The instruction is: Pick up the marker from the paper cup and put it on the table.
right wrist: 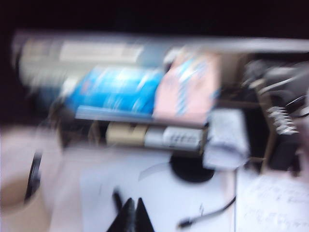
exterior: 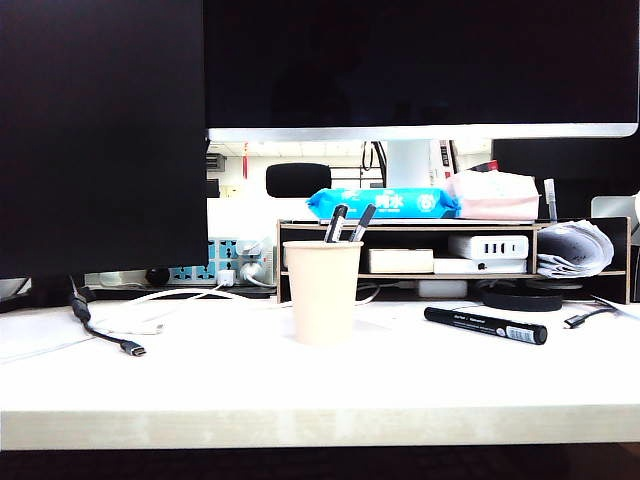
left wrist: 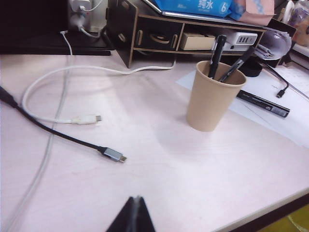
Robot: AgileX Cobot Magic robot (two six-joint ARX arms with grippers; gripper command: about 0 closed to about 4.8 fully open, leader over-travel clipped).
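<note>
- Table (exterior: 180, 385): bears the paper cup (exterior: 322, 290) at centre.
- Marker (exterior: 485, 326): lies flat on the table, right of the cup and apart from it, long axis running left-right; placement judged done.
- Right gripper (right wrist: 131, 212): nearer arm, clenched, empty, above the marker's side.
- Left gripper (left wrist: 134, 212): clenched, empty, well apart.

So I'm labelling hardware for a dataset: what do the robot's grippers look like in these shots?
Only fingertips show. The left gripper appears as two plain black pointed fingers meeting in a wedge. The right gripper looks the same, black and pointed, though blurred. No cables, markings or arm bodies are visible in any view.
</note>
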